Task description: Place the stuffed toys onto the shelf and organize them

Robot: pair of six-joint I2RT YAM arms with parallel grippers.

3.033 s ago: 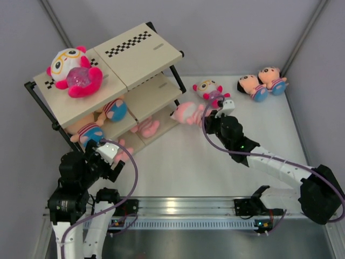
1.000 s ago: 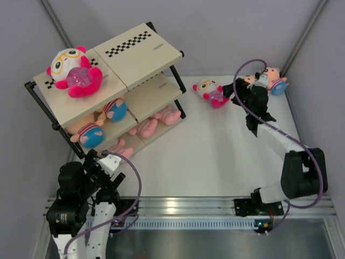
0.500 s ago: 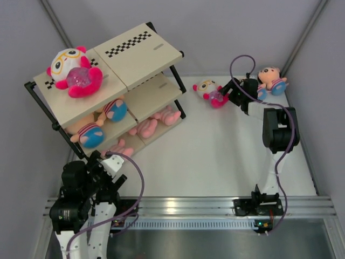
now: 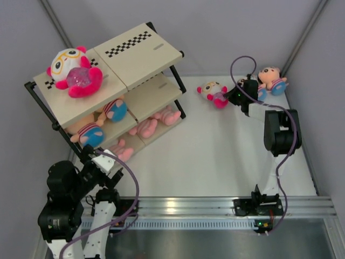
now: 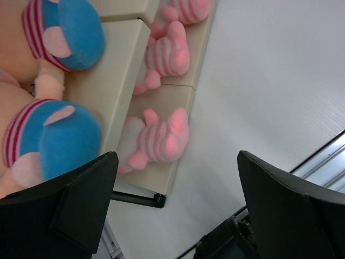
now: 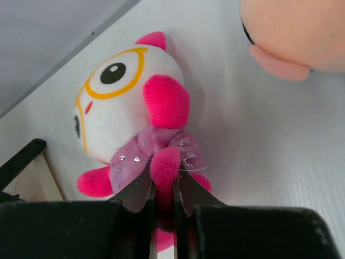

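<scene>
Jaws of the right gripper [image 6: 163,189] are nipping one paw of the glasses toy [image 6: 116,102]; lifting slowly is looking wise. Left gripper [image 5: 175,178] is gaping.

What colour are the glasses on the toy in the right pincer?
Yellow glasses on the toy; the right wrist view shows them best.

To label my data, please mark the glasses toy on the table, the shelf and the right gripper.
glasses toy [image 6: 116,102]: right wrist view, white face.
shelf [image 4: 144,53]: top external view, bare top board.
right gripper [image 6: 164,182]: right wrist view, between its fingertips.
</scene>
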